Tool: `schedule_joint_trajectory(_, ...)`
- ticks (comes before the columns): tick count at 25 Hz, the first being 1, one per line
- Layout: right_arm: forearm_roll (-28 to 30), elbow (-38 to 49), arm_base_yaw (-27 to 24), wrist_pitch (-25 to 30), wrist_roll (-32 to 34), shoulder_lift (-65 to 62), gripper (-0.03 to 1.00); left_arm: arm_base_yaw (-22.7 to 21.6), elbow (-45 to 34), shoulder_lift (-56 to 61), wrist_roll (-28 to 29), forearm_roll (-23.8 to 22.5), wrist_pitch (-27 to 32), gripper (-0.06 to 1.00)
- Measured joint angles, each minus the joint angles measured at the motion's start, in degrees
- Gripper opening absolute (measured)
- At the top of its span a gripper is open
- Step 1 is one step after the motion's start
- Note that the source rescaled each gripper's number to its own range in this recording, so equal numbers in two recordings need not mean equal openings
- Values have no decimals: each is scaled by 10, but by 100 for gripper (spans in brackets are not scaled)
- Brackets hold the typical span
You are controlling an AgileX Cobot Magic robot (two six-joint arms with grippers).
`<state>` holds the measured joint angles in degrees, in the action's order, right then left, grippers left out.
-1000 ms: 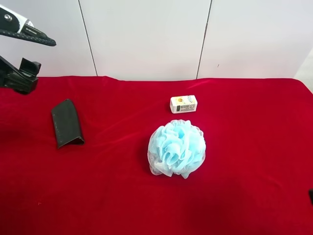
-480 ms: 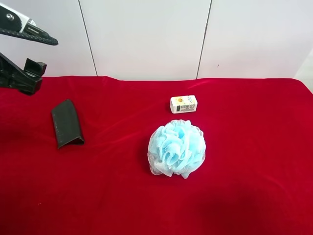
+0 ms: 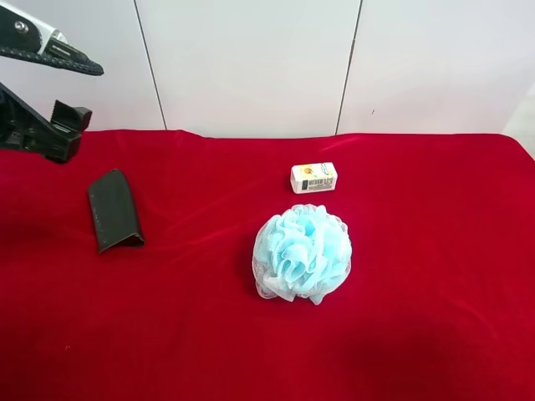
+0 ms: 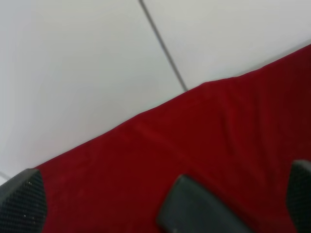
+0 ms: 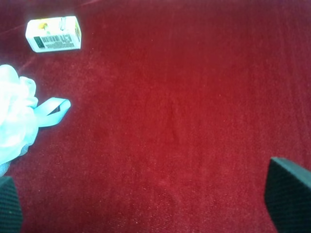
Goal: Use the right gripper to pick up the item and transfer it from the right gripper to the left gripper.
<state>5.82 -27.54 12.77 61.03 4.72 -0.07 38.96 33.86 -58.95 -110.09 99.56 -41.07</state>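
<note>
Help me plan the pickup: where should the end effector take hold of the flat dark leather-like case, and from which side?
Grip the flat dark leather-like case across its narrow width near mid-length, coming from above. It lies flat on the red cloth with long edges exposed and nothing beside it, so open jaws can likely straddle it.

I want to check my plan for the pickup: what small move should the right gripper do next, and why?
Probably move the right gripper, fingers open, sideways past the puff toward the case. Its wrist view shows only cloth, puff and box, not the case.
</note>
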Motion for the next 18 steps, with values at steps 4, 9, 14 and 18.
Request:
schedule_joint_trajectory(4, 0, 0, 0, 0, 0, 0, 99, 0, 0, 0, -1, 0, 19, 98)
schedule_joint_trajectory(9, 0, 0, 0, 0, 0, 0, 99, 0, -1, 0, -23, 0, 19, 98)
schedule_joint_trajectory(14, 0, 0, 0, 0, 0, 0, 99, 0, -7, 5, -26, -1, 8, 98)
schedule_joint_trajectory(18, 0, 0, 0, 0, 0, 0, 99, 0, -31, 6, 41, -33, 44, 98)
